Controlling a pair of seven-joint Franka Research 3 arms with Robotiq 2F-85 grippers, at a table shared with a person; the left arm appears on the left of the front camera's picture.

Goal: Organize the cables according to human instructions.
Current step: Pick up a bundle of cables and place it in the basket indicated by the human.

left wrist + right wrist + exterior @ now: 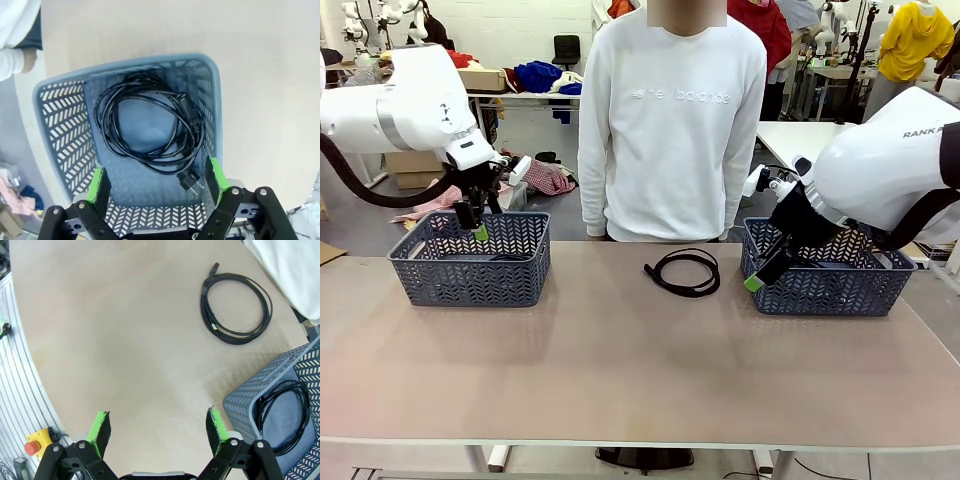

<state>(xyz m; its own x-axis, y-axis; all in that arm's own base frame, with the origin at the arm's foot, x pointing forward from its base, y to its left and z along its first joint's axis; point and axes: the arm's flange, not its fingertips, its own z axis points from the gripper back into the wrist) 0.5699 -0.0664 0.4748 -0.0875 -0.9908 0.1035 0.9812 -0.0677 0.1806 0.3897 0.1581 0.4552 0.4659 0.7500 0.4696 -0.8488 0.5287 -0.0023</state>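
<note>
On beige table point(620, 370), coiled cable point(686, 271), two baskets point(470, 257), both hands point(156, 182) point(157, 426) open, cluttered workroom.

Wide bare surface point(620, 370) across the middle and near side, free passage there. One coiled cable point(686, 271) lies between the baskets, toward the far edge. Left basket point(470, 258) and right basket point(825, 270) wall off the far corners; the person point(670, 120) blocks the far edge.

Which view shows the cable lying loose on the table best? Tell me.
The right wrist view: the loose cable shows from above, whole coil and plug. The front view shows it smaller and flattened.
</note>
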